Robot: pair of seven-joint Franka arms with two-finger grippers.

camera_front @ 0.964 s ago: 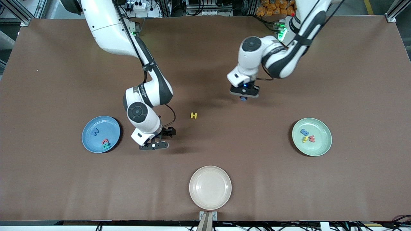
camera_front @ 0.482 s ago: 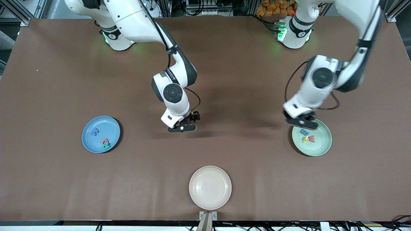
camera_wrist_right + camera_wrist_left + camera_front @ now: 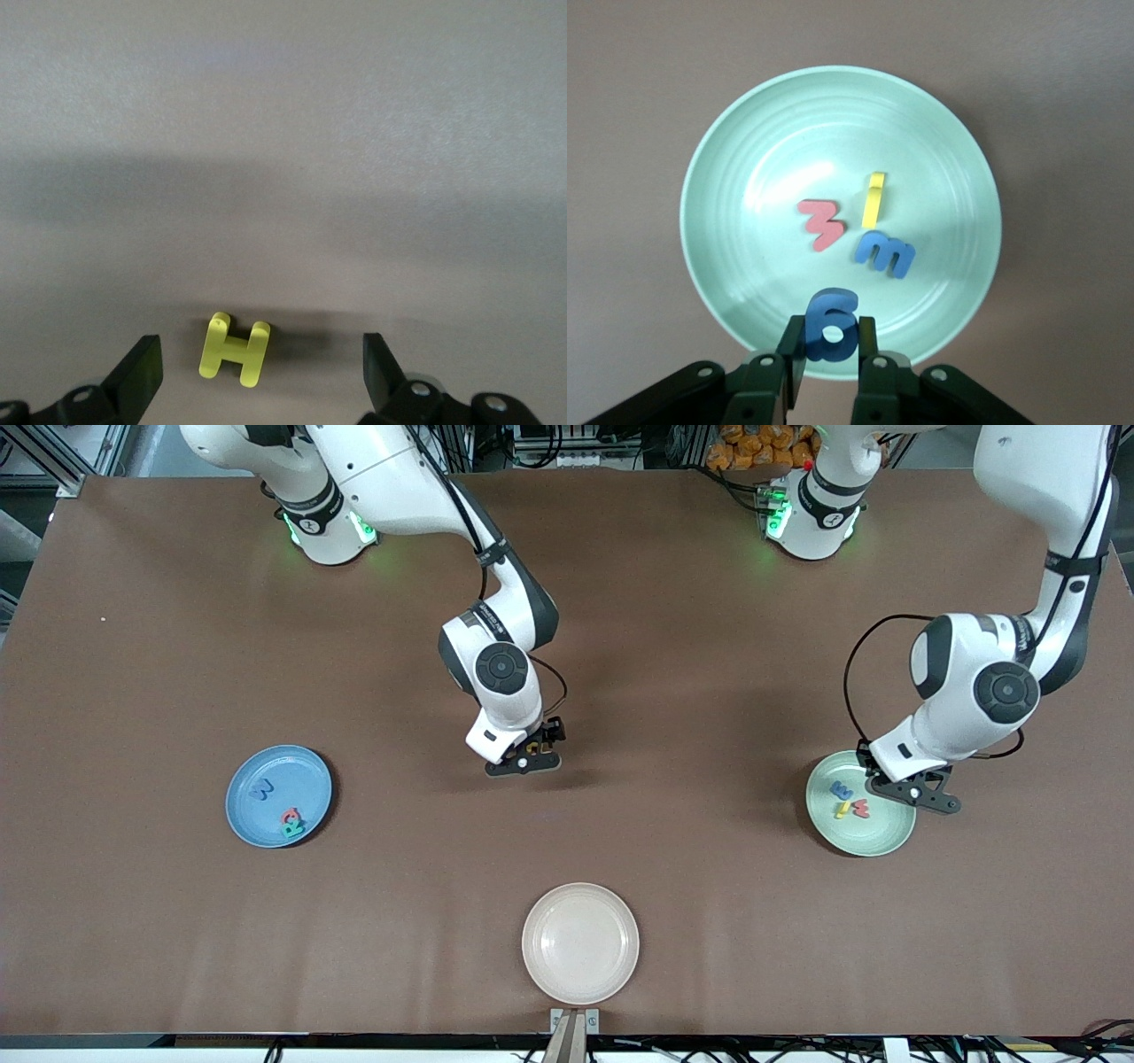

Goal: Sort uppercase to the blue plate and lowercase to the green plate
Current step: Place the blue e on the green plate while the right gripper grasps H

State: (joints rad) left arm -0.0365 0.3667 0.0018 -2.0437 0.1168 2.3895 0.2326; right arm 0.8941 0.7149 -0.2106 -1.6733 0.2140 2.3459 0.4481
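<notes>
My left gripper (image 3: 912, 794) hangs over the green plate (image 3: 886, 837), shut on a blue g (image 3: 831, 326) pinched upright between its fingers. Three lowercase letters lie in that plate: a blue E-like one (image 3: 840, 788), a thin yellow one (image 3: 843, 809) and a red w (image 3: 860, 809). My right gripper (image 3: 524, 760) stands open low over mid-table, and the yellow H (image 3: 235, 350) lies flat on the table between its fingers, untouched. The front view hides the H under that hand. In the blue plate (image 3: 301, 771) lie a blue M (image 3: 260, 789), a red A (image 3: 289, 816) and a teal R (image 3: 293, 829).
A cream plate (image 3: 580, 943) with nothing in it sits near the table edge closest to the front camera, midway between the two coloured plates. Brown tabletop stretches bare between the plates.
The left arm has swung from mid-table to over the green plate, carrying the blue g. The right arm has moved from beside the blue plate to over the yellow H, still open.
</notes>
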